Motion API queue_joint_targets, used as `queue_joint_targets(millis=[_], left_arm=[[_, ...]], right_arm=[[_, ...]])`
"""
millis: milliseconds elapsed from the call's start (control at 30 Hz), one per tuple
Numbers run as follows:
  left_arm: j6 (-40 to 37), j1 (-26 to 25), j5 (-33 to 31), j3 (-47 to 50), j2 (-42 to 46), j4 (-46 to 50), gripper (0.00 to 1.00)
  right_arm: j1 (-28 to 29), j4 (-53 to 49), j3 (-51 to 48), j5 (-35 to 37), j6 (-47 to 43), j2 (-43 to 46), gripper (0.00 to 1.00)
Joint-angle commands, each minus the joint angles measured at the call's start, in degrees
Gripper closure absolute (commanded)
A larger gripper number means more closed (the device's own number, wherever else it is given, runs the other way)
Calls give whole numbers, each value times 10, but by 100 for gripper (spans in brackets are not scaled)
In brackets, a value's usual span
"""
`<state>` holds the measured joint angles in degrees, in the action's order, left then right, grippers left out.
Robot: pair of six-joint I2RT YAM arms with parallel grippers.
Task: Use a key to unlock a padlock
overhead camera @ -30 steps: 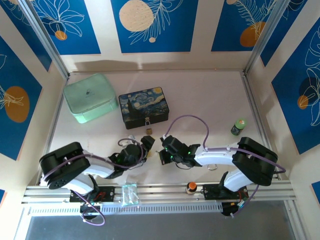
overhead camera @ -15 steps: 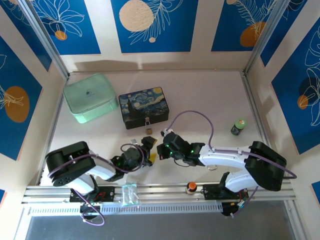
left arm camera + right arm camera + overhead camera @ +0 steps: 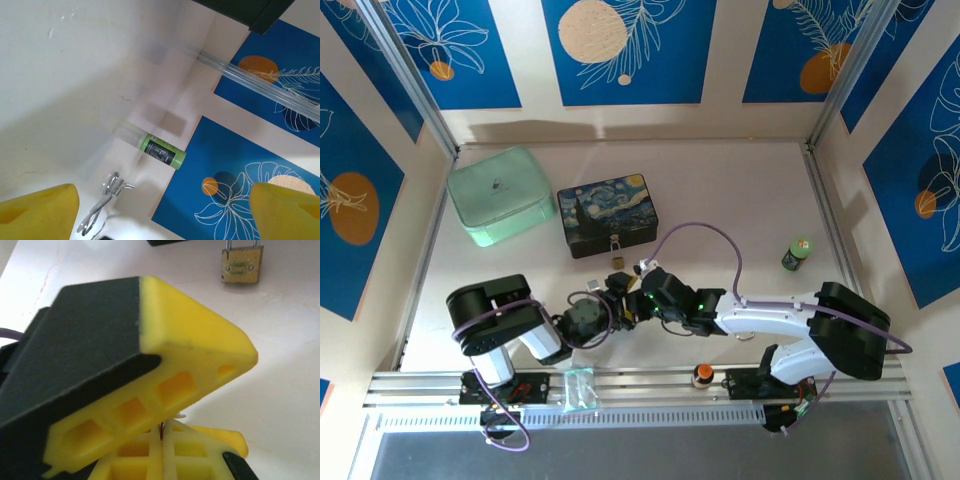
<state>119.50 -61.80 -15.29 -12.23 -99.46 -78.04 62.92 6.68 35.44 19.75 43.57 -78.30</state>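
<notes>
table [image 3: 740, 200]: pale, both arms reach to its near middle
tin [image 3: 608, 215]: starry-night print, left of centre
left gripper [image 3: 164, 212]: jaws wide, nothing between – one yellow finger lies over the other arm's tips
right gripper [image 3: 162, 432]: pads pressed shut; thin sliver [image 3: 161, 428] at seam, can't tell if key
padlock [image 3: 241, 265]: brass, on table just before tin, shackle toward it – clear of both grippers

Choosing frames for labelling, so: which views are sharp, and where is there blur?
Top external: evenly lit, sharp throughout. Left wrist: faint pale smearing around the green-labelled bottle; yellow fingertips soft. Right wrist: padlock crisp; a yellow gripper finger near the lens looks slightly soft.
</notes>
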Motion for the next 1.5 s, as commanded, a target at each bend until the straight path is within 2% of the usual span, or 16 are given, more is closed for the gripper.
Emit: queue_joint_targets(millis=[0, 233, 400, 600, 700, 933, 1100, 1167, 1467], left_arm=[[10, -7, -17, 17, 17, -26, 21], [12, -8, 6, 19, -7, -26, 37], [-10, -7, -10, 17, 14, -23, 54], [-7, -7, -4, 21, 1, -26, 61], [-12, -6, -6, 18, 1, -26, 70], [-27, -6, -10, 17, -3, -26, 83], [-36, -5, -6, 8, -11, -26, 86], [-44, -5, -8, 7, -9, -25, 91], [-83, -2, -10, 9, 8, -8, 100]], right_arm=[[4, 8, 1, 7, 14, -2, 100], [10, -6, -8, 3, 8, 28, 100], [11, -14, -16, 1, 10, 30, 100], [11, -12, -23, 2, 9, 36, 100], [8, -18, -23, 4, 5, 39, 100], [2, -27, -31, 1, 2, 57, 100], [-3, -30, -35, -1, -1, 68, 100], [-3, -33, -39, -1, 0, 70, 100], [-4, -37, -50, 2, 5, 88, 100]])
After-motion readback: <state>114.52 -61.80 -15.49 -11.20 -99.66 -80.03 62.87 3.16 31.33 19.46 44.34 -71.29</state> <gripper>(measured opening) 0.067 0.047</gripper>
